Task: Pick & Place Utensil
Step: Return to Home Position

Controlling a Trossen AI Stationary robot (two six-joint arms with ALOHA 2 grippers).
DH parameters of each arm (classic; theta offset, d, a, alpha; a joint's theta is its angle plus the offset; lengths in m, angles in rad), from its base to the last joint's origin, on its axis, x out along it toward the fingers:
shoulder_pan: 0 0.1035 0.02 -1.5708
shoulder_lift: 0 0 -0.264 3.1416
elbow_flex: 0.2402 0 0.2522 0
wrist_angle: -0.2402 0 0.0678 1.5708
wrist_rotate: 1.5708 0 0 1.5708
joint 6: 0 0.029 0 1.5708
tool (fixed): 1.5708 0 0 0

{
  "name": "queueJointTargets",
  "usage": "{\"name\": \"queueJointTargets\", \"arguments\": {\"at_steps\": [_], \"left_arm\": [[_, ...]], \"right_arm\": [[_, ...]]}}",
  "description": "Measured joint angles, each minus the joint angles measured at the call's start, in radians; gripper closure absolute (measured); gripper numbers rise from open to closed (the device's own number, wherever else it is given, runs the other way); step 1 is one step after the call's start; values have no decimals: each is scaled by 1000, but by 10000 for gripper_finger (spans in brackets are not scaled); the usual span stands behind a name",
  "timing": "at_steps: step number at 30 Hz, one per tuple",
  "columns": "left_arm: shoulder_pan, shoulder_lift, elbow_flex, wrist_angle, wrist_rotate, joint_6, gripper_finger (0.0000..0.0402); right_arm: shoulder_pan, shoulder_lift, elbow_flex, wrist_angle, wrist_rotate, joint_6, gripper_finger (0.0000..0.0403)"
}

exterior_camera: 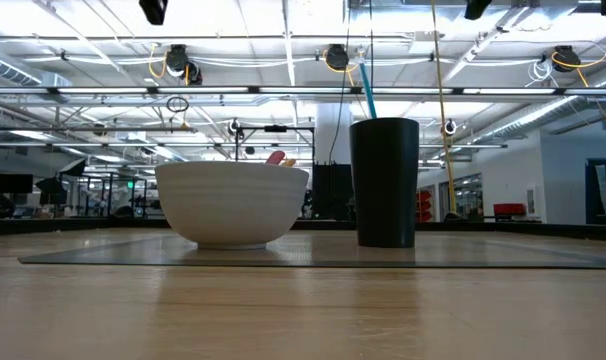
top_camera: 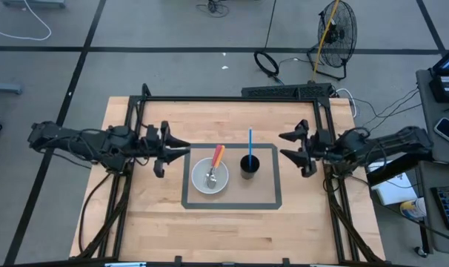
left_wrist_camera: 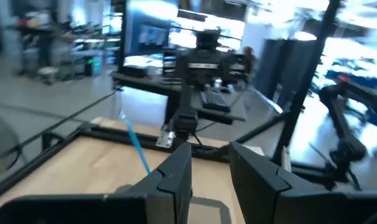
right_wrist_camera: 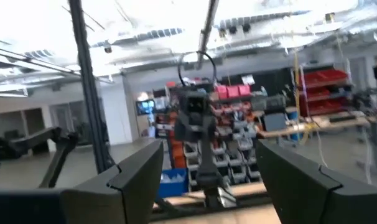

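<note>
A white bowl (top_camera: pixel 210 178) (exterior_camera: pixel 233 205) sits on a grey-bordered mat (top_camera: pixel 232 204). Two utensils, one with a red handle and one with an orange handle (top_camera: pixel 218 156), lie in it, their heads in the bowl's bottom and their handles leaning on the far rim. To the bowl's right stands a black cup (top_camera: pixel 250 165) (exterior_camera: pixel 384 182). A thin blue utensil (top_camera: pixel 250 139) (exterior_camera: pixel 366 88) (left_wrist_camera: pixel 135 144) sticks up out of it. My left gripper (top_camera: pixel 174 152) (left_wrist_camera: pixel 210 163) hovers open just left of the bowl. My right gripper (top_camera: pixel 284 145) (right_wrist_camera: pixel 210 168) hovers open right of the cup.
A black frame (top_camera: pixel 232 99) runs along the table's far edge and sides. Bare wood (top_camera: pixel 232 230) lies between the mat and the near edge. Off the table stand a fan (top_camera: pixel 336 30) and, to the right, a side table (top_camera: pixel 447 148) with equipment.
</note>
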Motion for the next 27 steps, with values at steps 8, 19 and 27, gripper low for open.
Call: {"name": "queueJointTargets", "arguments": {"at_steps": [8, 19, 27], "left_arm": [[187, -49, 0, -46, 259, 88, 289], [234, -245, 0, -272, 210, 178, 289], [201, -334, -121, -224, 162, 157, 289]], "right_arm": [[-1, -177, 0, -239, 2, 8, 149], [-1, -459, 0, -666, 67, 59, 149], [-1, -553, -32, -767, 107, 42, 149]]}}
